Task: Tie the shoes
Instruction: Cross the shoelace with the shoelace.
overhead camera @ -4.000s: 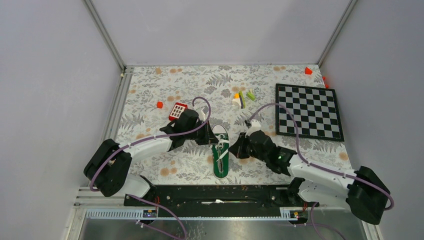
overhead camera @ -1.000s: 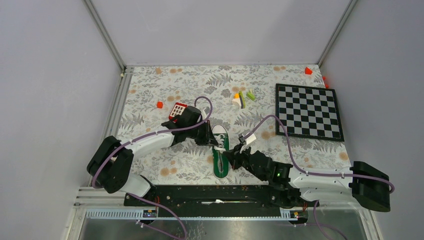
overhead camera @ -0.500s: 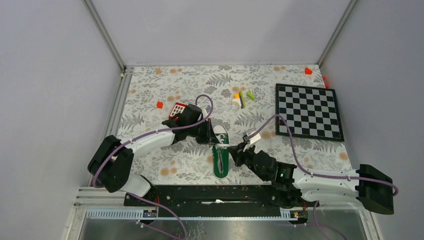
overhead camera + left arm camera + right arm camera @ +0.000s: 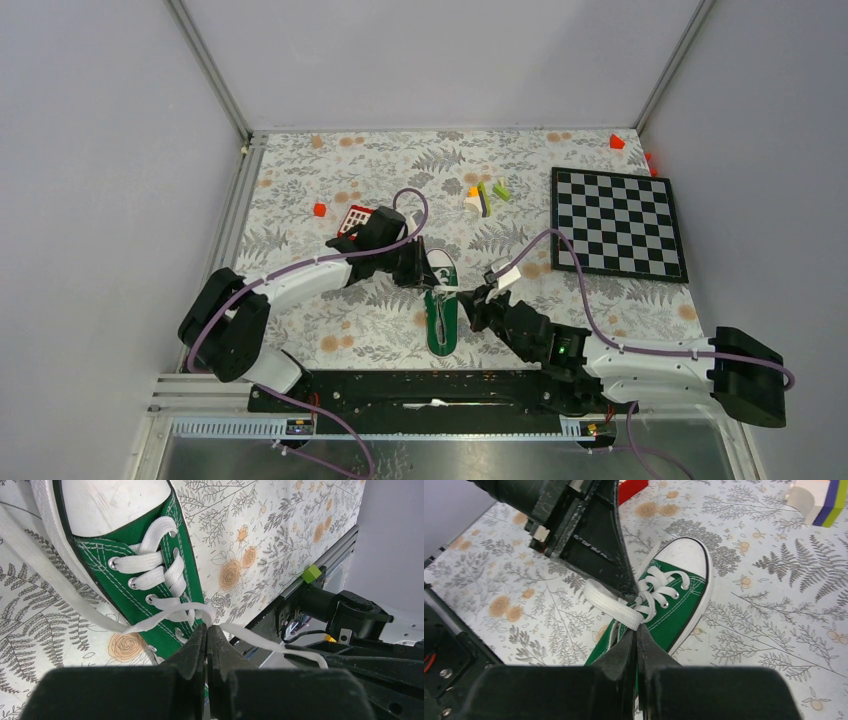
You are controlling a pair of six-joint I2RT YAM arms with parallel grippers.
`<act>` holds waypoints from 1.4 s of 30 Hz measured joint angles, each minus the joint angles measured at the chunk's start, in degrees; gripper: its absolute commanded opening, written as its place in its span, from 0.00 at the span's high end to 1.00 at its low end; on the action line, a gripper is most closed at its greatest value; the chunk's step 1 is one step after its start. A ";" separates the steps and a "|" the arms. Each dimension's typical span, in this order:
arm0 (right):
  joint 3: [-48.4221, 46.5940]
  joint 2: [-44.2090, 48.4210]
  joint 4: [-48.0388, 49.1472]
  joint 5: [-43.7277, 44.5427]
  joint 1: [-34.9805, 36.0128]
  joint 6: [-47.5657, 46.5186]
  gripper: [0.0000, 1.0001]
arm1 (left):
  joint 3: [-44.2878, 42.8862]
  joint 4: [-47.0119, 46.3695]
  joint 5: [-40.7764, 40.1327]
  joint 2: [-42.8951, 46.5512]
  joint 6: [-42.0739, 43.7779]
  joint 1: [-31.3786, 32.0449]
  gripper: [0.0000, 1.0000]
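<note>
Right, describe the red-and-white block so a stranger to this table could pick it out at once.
On the floral table, look left of the checkerboard to the green sneaker at the centre. Beyond and left of its toe lies a red block with a grid of white squares on top. The small red cube nearby is plain.

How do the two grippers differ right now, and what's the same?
The left gripper reaches in from the left of the shoe, near the toe; the right gripper comes from the right, slightly nearer the heel. Both are shut, each pinching a white lace.
</note>
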State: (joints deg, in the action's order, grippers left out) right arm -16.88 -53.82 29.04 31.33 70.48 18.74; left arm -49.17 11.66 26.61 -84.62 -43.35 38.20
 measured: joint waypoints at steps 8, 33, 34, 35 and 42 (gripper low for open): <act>-0.96 -1.46 1.27 3.13 0.02 -3.72 1.00 | -1.40 2.10 0.55 -1.27 0.22 0.00 1.00; -1.70 -8.39 9.99 3.52 0.02 -6.99 1.00 | -4.48 5.90 0.90 -2.23 1.86 0.04 1.00; -1.70 -8.39 10.36 3.54 0.02 -7.02 1.00 | -4.48 5.92 0.90 -2.23 1.90 0.04 1.00; -1.70 -8.39 10.75 3.54 0.02 -7.04 1.00 | -4.48 5.92 0.90 -2.23 1.95 0.04 1.00; -1.70 -8.39 12.20 3.61 0.02 -8.31 1.00 | -4.48 5.92 0.90 -2.23 1.95 0.04 1.00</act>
State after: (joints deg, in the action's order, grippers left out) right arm -18.59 -62.22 41.23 34.94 70.50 10.44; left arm -53.65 17.58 27.51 -86.85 -41.41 38.24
